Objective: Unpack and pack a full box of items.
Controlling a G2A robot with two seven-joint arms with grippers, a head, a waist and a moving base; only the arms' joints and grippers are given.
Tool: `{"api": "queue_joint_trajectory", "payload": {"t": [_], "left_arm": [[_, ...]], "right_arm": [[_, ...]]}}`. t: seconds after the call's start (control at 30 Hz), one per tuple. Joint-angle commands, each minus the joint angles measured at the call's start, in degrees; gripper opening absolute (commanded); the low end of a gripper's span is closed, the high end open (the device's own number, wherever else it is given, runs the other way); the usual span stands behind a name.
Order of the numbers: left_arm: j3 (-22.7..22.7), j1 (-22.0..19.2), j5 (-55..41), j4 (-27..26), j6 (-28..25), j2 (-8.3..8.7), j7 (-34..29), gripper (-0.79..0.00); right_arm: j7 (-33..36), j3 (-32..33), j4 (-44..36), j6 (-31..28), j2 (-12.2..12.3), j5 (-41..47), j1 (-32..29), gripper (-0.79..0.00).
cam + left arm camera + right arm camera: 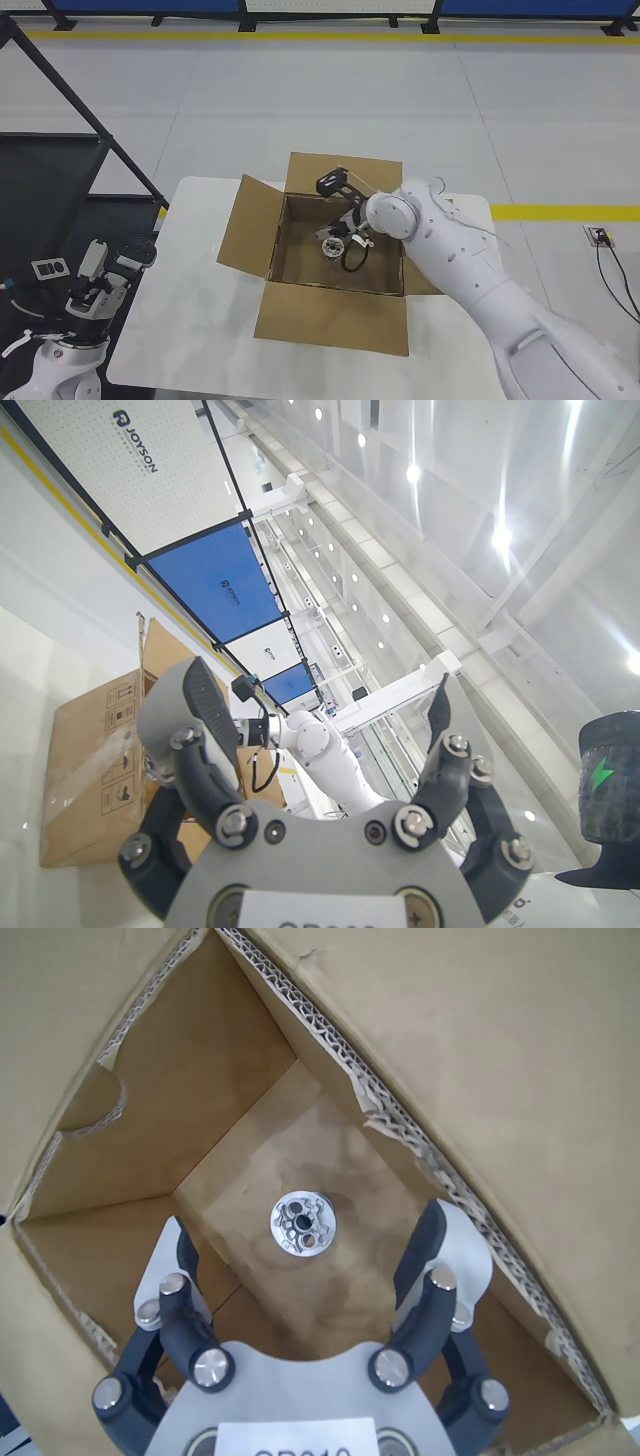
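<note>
Your right gripper (305, 1215), a grey plate with dark padded fingers, hangs inside the brown corrugated cardboard box (450, 1028). Its fingers are spread wide and hold nothing. Beyond the fingertips, a round silver metal disc with cut-out holes (303, 1229) lies flat on the box floor, apart from every wall. From above, you see the box standing on the white rectangular table (190, 330) with its four flaps folded outward, and the disc (333, 247) lying near the middle of the box floor. A black cable (352, 262) loops from the right wrist down into the box. Your left gripper (321, 675) sits at the table's left edge, well apart from the box. It points up toward the ceiling, its fingers wide open and empty.
</note>
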Motion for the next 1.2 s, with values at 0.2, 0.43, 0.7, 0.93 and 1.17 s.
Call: {"api": "queue_joint_trajectory", "payload": {"t": [0.2, 0.43, 0.7, 0.93, 1.17], "left_arm": [[0.0, 0.0, 0.0, 0.0, 0.0, 0.00, 0.0, 0.000], [0.0, 0.0, 0.0, 0.0, 0.0, 0.00, 0.0, 0.000], [0.0, 0.0, 0.0, 0.0, 0.0, 0.00, 0.0, 0.000], [0.0, 0.0, 0.0, 0.0, 0.0, 0.00, 0.0, 0.000], [0.0, 0.0, 0.0, 0.0, 0.0, 0.00, 0.0, 0.000]], "right_arm": [[13.2, 27.2, -41.2, 1.5, 12.7, -5.7, -22.7, 0.000], [13.4, 52.0, -58.1, 0.4, 17.6, -13.7, -39.2, 0.000], [8.9, 64.0, -48.0, -2.9, 19.7, -20.2, -44.1, 0.000], [14.6, 63.4, -33.6, -12.0, 21.0, -20.6, -43.8, 0.000], [16.1, 57.8, -26.5, -17.5, 21.4, -20.2, -42.1, 0.000]]}}
